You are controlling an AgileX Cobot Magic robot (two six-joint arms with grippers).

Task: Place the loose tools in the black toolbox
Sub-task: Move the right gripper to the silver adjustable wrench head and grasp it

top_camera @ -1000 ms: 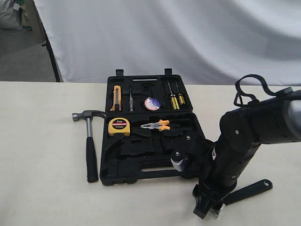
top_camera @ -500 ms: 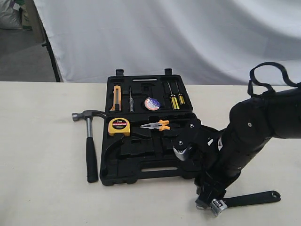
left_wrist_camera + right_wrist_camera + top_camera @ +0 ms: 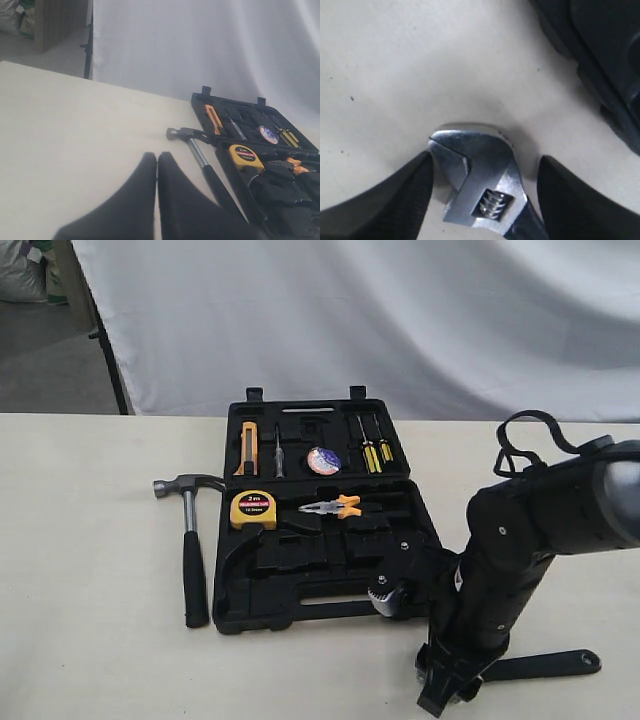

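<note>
Straddling wrench [image 3: 479, 187] head, right tool [image 3: 485, 172]

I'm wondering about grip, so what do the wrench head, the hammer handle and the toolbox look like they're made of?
The wrench head looks like polished steel: silvery, with reflections. The hammer handle seems to be black rubber, matte, below a shiny metal shaft. The toolbox appears to be moulded black plastic, dull, with shaped recesses.
</note>
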